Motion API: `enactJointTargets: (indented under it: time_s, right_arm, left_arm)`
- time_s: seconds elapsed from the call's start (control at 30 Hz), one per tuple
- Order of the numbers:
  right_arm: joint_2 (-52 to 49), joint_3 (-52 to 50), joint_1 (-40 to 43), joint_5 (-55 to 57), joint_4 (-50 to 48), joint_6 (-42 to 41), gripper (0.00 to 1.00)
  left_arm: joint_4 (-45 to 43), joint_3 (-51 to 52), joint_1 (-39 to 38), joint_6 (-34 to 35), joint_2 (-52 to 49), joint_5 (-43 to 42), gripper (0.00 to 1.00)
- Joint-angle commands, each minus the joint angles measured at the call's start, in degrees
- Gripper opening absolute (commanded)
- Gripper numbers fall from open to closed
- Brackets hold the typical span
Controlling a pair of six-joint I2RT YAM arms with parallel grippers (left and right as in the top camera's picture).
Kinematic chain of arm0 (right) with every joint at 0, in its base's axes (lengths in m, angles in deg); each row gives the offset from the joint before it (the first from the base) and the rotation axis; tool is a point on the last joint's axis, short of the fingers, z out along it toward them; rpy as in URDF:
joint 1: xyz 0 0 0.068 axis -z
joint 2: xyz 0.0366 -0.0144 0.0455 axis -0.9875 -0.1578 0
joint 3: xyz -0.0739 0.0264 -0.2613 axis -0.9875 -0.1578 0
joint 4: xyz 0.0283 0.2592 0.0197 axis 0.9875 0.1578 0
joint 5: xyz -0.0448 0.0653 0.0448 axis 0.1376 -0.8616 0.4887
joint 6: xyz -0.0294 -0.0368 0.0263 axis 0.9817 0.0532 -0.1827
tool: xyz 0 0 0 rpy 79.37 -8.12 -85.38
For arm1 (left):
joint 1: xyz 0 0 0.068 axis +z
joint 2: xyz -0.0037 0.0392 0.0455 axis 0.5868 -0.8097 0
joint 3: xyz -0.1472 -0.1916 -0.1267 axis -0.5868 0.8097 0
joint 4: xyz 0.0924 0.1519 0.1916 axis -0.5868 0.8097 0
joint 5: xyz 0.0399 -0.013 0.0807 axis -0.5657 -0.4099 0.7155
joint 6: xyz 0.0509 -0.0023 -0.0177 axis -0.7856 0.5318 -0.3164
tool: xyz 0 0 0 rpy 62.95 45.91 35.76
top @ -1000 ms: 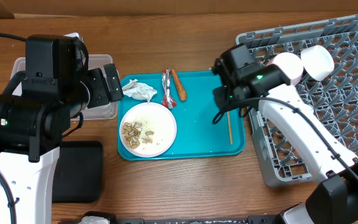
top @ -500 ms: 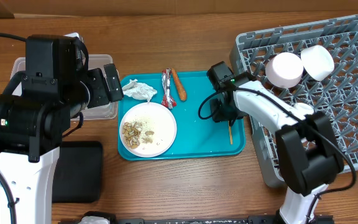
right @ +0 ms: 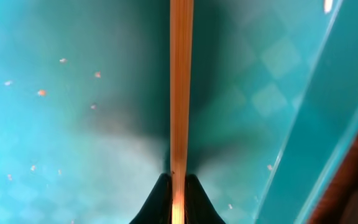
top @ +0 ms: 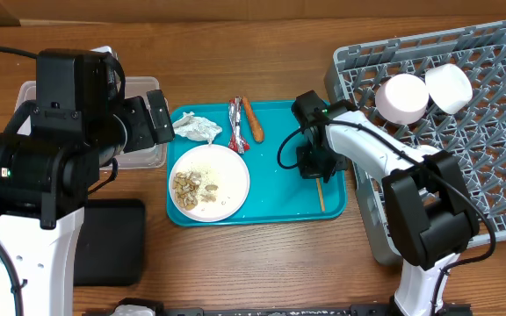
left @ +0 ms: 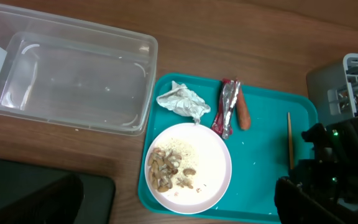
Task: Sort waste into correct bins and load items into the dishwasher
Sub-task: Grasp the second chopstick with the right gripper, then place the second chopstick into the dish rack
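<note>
The right pincer (right: 178, 186) is closed on the chopstick (right: 181, 81), with a long free length beyond the grip. On lifting, that length could pivot or slip out; the wrist view shows a single shaft. The chopstick lies on the tray (top: 279, 206), centre right of the overhead frame, directly under this pincer and left of the rack (top: 464, 132); the left pincer (top: 158, 118) is open and empty, upper left.

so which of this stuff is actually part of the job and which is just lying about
Job: napkin, wrapper, sausage stick, plate with food scraps, chopstick, two bowls, clear tub, black tray, dish rack.
Just there: teal tray, table.
</note>
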Motion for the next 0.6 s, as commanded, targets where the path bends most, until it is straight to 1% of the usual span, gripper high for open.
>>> enactJointTargets:
  time_s: [0.0, 0.07, 0.2, 0.27, 0.37, 0.57]
  right_arm:
    - [6.62, 5.55, 0.15, 0.15, 1.09, 4.72, 0.04]
    - [9.73, 7.52, 0.52, 2.27, 1.92, 6.14, 0.04]
    - [15.02, 9.01, 3.26, 14.05, 1.38, 6.16, 0.04]
    - [16.22, 9.01, 5.42, 16.92, 0.9, 8.13, 0.04]
    - [16.39, 8.98, 9.18, 15.45, 0.68, 13.35, 0.04]
    - [15.26, 6.71, 14.12, 11.96, -0.66, 17.75, 0.04]
  left_arm:
    - [-0.04, -0.35, 0.13, -0.26, -0.31, 0.94, 1.0]
    - [-0.04, -0.35, 0.13, -0.24, -0.31, 0.94, 1.0]
    - [-0.04, -0.35, 0.13, -0.26, -0.31, 0.92, 1.0]
    - [-0.04, -0.35, 0.13, -0.26, -0.31, 0.92, 1.0]
    - [-0.04, -0.35, 0.13, -0.26, -0.31, 0.94, 1.0]
    - [-0.04, -0.35, 0.13, -0.26, -0.31, 0.94, 1.0]
